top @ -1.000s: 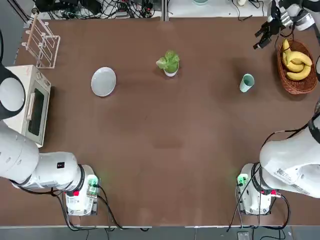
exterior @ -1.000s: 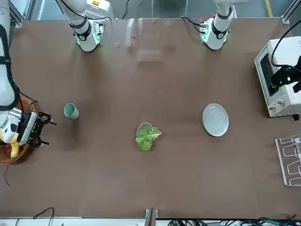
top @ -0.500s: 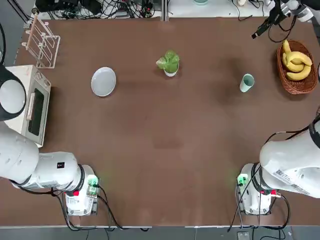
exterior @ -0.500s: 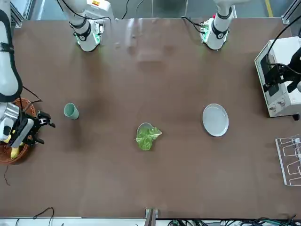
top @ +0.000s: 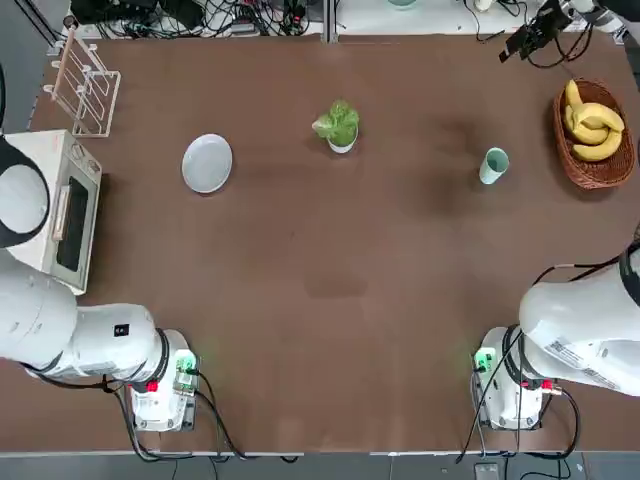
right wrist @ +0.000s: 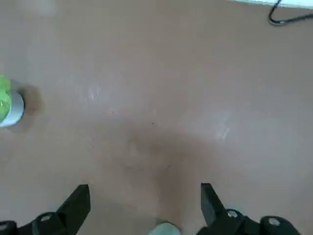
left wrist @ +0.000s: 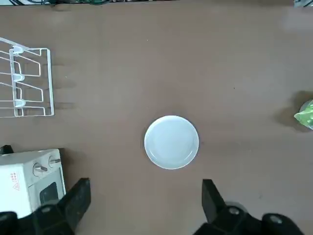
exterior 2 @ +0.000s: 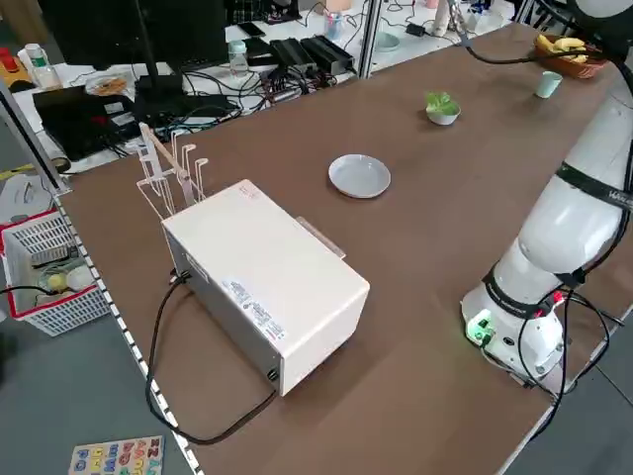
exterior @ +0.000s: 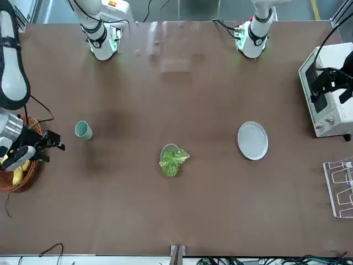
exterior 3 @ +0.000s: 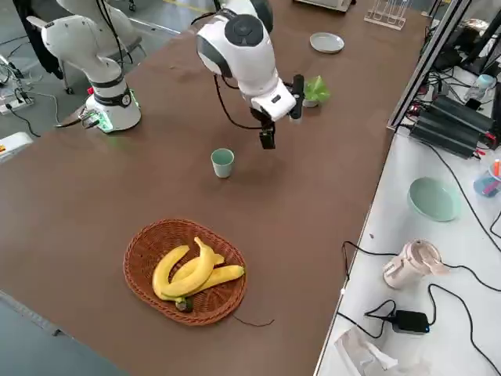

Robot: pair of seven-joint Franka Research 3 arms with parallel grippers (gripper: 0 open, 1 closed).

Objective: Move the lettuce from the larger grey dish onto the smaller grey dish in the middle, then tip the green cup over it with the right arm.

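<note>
The lettuce [top: 340, 122] [exterior: 175, 160] lies on the smaller grey dish [top: 342, 146] at the table's middle, toward the far side. The larger grey dish [top: 207, 162] [left wrist: 171, 142] sits bare to its left. The green cup [top: 493, 165] [exterior: 83, 130] [exterior 3: 222, 162] stands upright on the right. My right gripper [top: 527, 38] [right wrist: 144, 191] hangs open and unladen high above the table near the cup, whose rim [right wrist: 164, 228] shows at the wrist picture's edge. My left gripper [exterior: 330, 88] [left wrist: 144, 188] hovers open near the toaster oven, with the plate ahead of it.
A wicker basket of bananas [top: 595, 130] [exterior 3: 188, 270] sits at the right edge beyond the cup. A white toaster oven [top: 55, 210] [exterior 2: 262, 282] and a wire rack [top: 85, 85] occupy the left side. Both arm bases stand at the near edge.
My right gripper has risen a little, staying near the banana basket and the cup. The left gripper shifted a little over the oven. Lettuce, dishes and cup stayed put.
</note>
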